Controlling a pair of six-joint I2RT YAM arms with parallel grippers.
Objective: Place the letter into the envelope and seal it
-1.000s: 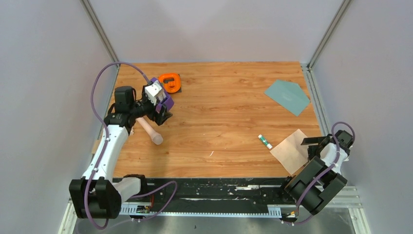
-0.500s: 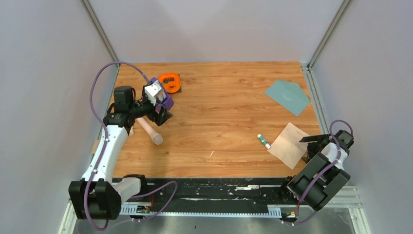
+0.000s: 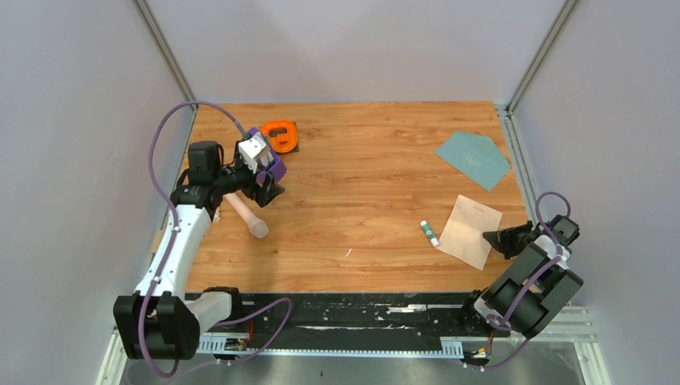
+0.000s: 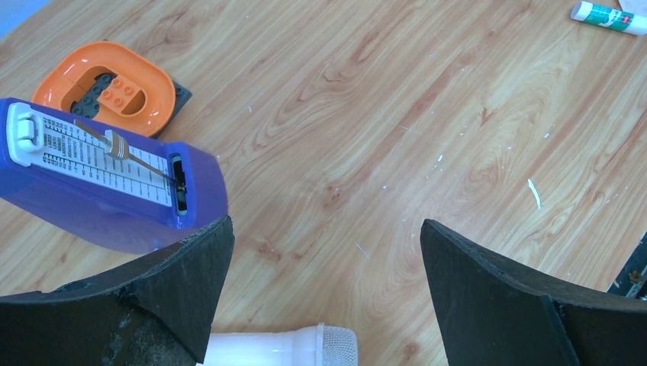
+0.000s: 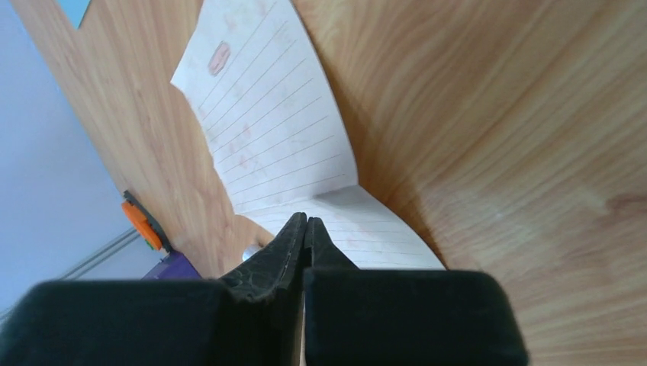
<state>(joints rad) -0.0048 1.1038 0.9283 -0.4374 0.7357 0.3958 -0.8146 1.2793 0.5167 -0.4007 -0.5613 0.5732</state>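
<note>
The letter [image 3: 470,231], a pale beige lined sheet, lies at the right side of the table; in the right wrist view the letter [image 5: 267,130] curls up toward the jaws. My right gripper [image 3: 491,237] [image 5: 305,220] is shut on the letter's near right edge. The grey-teal envelope [image 3: 473,159] lies flat at the far right, apart from the letter, and a corner of the envelope [image 5: 75,9] shows in the right wrist view. My left gripper [image 3: 265,195] [image 4: 324,229] hangs open over the left side of the table, holding nothing.
A glue stick [image 3: 431,233] [image 4: 606,17] lies just left of the letter. A pinkish cylinder [image 3: 247,216] [image 4: 282,347] lies under the left gripper. A purple metronome [image 4: 99,183] and an orange holder [image 3: 279,135] [image 4: 107,88] stand at the far left.
My right gripper has gone from open to shut on the letter's edge, and the letter has shifted up and left and turned, pushing the glue stick slightly. The left arm has not moved.
</note>
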